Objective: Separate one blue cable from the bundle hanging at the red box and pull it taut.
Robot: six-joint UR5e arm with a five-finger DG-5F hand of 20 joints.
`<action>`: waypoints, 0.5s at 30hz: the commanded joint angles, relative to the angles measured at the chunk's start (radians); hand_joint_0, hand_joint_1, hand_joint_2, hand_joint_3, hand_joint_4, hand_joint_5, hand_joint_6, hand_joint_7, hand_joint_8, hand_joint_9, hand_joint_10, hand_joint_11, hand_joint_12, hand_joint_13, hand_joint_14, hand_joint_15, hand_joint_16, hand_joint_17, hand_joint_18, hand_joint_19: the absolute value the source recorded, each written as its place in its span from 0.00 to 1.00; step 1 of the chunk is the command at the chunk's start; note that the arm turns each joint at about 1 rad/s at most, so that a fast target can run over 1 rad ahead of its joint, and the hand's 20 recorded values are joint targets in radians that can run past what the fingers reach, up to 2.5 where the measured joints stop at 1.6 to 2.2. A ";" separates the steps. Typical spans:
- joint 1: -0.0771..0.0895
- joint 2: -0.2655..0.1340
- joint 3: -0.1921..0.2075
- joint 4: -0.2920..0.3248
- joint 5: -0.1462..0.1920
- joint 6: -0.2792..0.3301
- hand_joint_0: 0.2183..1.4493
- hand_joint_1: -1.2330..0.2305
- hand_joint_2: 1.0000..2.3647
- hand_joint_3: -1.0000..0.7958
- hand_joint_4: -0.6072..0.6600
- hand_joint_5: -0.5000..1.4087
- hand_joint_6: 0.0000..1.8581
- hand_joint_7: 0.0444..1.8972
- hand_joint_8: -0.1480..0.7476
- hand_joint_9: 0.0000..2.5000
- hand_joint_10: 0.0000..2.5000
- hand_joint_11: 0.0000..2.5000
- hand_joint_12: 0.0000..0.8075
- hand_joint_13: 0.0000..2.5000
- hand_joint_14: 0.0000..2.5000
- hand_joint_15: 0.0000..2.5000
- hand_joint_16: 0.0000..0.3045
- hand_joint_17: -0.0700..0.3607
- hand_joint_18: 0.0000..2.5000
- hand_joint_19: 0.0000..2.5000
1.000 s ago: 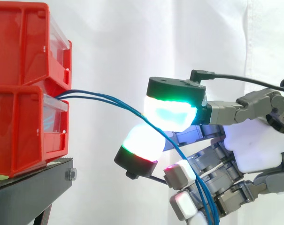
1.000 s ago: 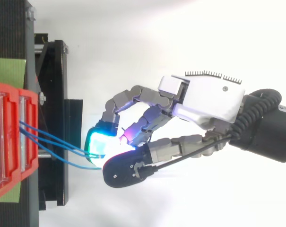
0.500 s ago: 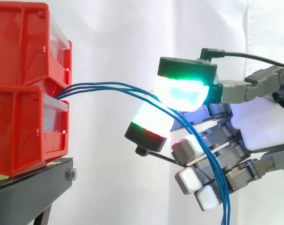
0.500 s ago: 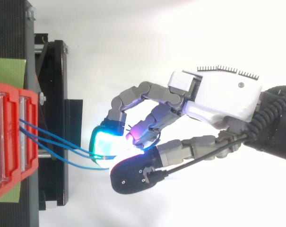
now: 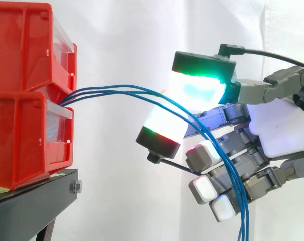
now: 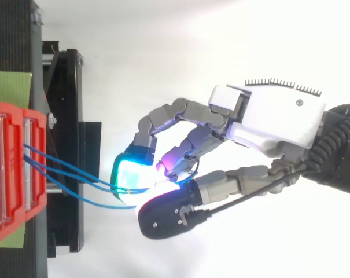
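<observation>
Three thin blue cables (image 5: 126,90) leave the gap between the two stacked red bins (image 5: 23,135) and arc rightward to my hand (image 5: 280,133). From there they drop past the lower fingers and out of the bottom of the side view. The hand is curled, and a green-cyan glowing pad (image 5: 198,90) is pressed against a white pad (image 5: 162,125), with cable running between them. In the top view two cables (image 6: 70,174) reach the cyan pad (image 6: 127,174) and a third loops lower towards the dark fingertip (image 6: 163,217). I cannot tell how many strands are pinched. The cables still sag slightly.
The red bins (image 6: 15,174) rest on a black stand (image 5: 36,201) at the left, with a green patch (image 6: 10,87) beside them in the top view. A white curtain hangs behind. The arm enters from the right.
The hand has risen and drawn back to the right, away from the bins. The cables now leave the bins in a flatter, higher arc, and a third strand shows.
</observation>
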 commanded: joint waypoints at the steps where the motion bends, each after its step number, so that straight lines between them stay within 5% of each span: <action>1: 0.001 0.004 0.000 -0.001 0.001 0.000 0.32 0.42 0.00 0.28 0.46 0.14 0.49 0.46 0.43 0.40 0.01 0.43 0.39 0.34 0.01 0.27 0.14 0.39 0.27 0.26; 15: 0.001 0.010 0.000 -0.023 0.008 0.000 0.44 0.30 0.01 0.38 0.38 0.13 0.51 0.60 0.41 0.41 0.01 0.44 0.38 0.35 0.01 0.27 0.14 0.39 0.27 0.26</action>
